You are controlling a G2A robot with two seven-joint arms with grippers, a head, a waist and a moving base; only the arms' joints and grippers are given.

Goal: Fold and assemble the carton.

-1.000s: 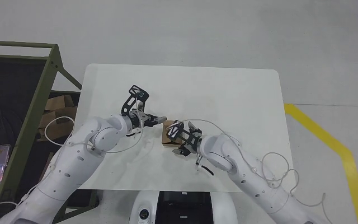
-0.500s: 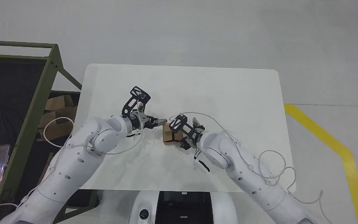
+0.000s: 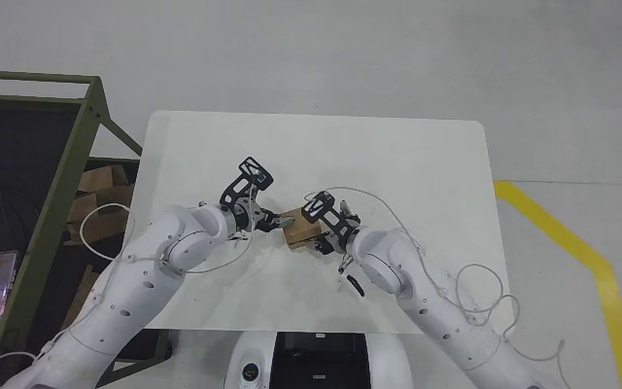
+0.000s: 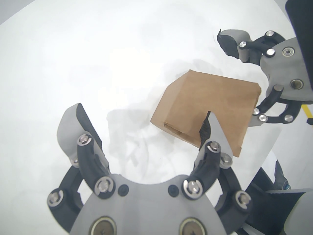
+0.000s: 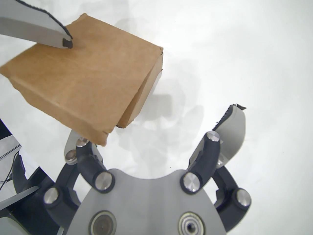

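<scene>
A small brown carton (image 3: 299,231), folded into a box shape, lies near the front middle of the white table (image 3: 408,165). My left gripper (image 3: 273,220) is at its left side and stands open; in the left wrist view (image 4: 144,123) one fingertip (image 4: 209,123) rests on the carton's top face (image 4: 215,99). My right gripper (image 3: 328,231) is at the carton's right side, also open (image 5: 151,133). One of its fingers (image 5: 232,123) is clear of the carton (image 5: 80,79); the other is mostly hidden at the carton's lower edge. The left arm's fingertip (image 5: 64,40) touches the carton's top.
A green metal frame (image 3: 68,136) stands off the table's left edge, with loose cardboard pieces (image 3: 97,190) inside it. A yellow floor line (image 3: 559,233) runs to the right. The back half of the table is bare white surface.
My left gripper has moved right onto the carton. The right gripper has shifted slightly right and back, and the carton has slid a little with them.
</scene>
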